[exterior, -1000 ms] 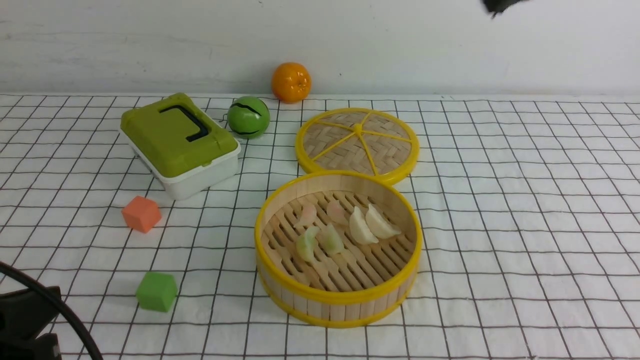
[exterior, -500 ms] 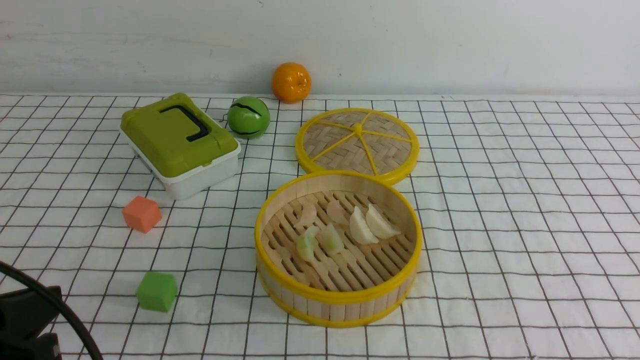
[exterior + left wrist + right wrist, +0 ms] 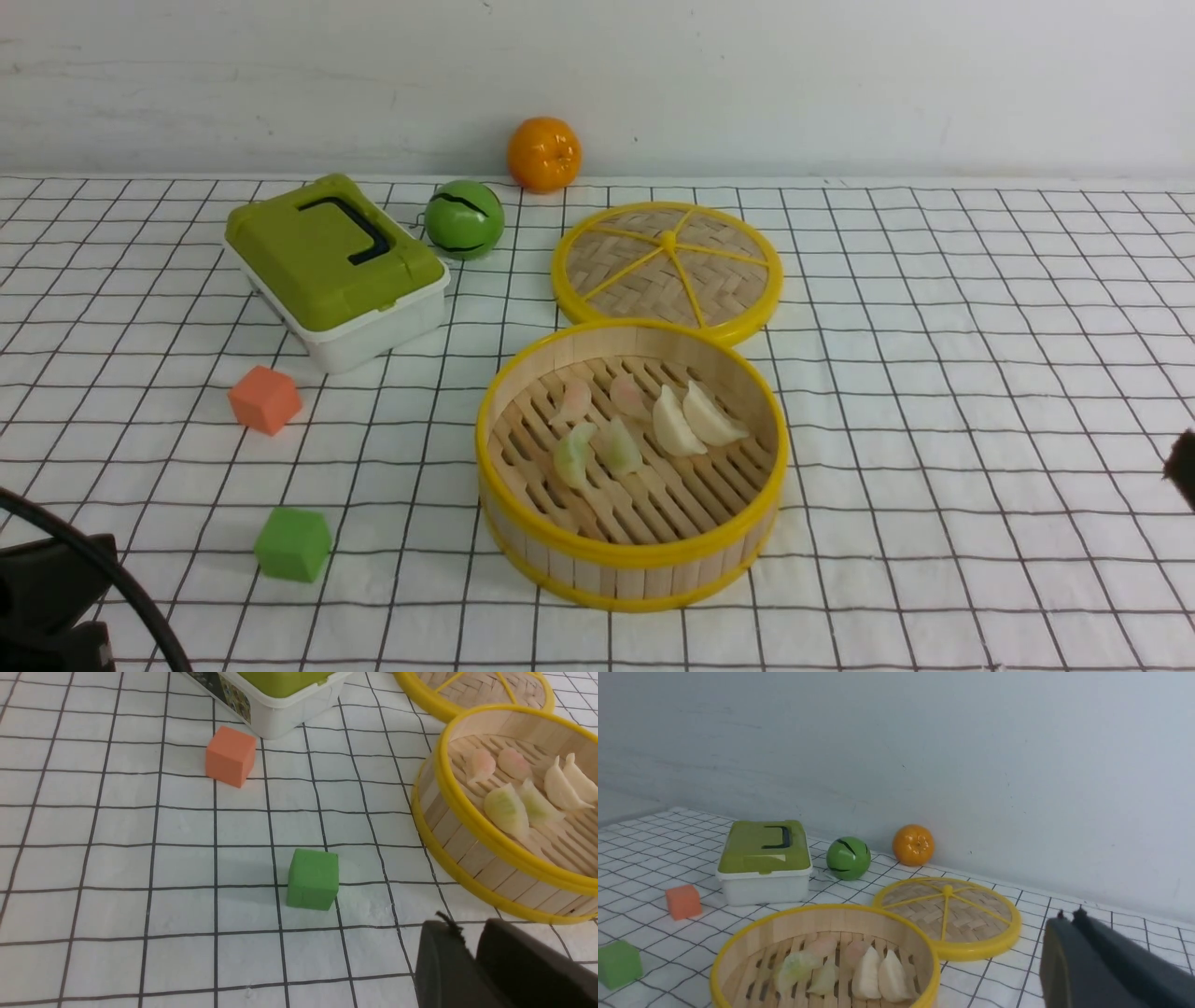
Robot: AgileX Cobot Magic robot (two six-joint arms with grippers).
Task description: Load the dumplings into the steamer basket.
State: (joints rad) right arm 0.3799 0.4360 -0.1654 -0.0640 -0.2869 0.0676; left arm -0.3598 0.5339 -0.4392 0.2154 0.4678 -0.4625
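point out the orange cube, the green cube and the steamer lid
orange cube (image 3: 265,399), front view, on its front face
green cube (image 3: 293,544), front view, middle of the cube
steamer lid (image 3: 667,272), front view, on the woven top below the hub

You see the steamer basket as pale slatted wood with glossy yellow plastic rims. The dumplings look waxy and translucent. The lid is matt woven bamboo under plastic spokes. White cloth with a black grid covers the counter. Orange cube and green cube: matt foam. Box: smooth plastic.
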